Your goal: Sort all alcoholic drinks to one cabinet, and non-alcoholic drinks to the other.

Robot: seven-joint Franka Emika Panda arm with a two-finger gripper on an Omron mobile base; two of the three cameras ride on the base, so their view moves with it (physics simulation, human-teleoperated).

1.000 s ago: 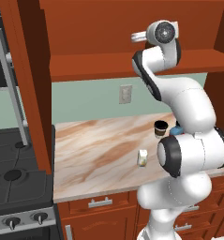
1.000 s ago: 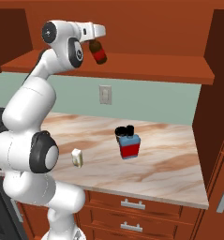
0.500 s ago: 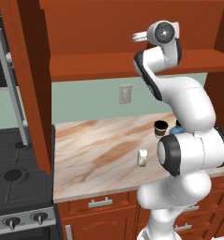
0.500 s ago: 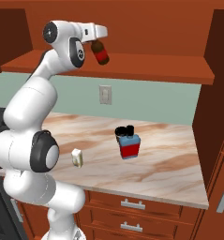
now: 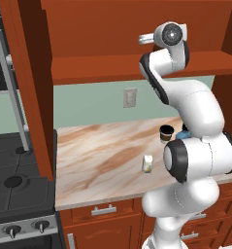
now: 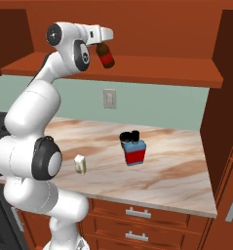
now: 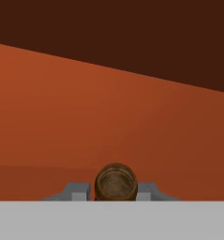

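The brown bottle [image 6: 106, 56] is pinched at the neck by the gripper [image 6: 102, 38] and hangs tilted just above the cabinet shelf [image 6: 152, 69], apparently for placement there. The squat red bottle [image 6: 135, 152], cup [image 5: 166, 134] and carton [image 6: 80, 164] are left on the counter [image 6: 176, 171].

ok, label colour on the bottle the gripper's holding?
Red, on the brown bottle in the gripper; clearest in the right base view.
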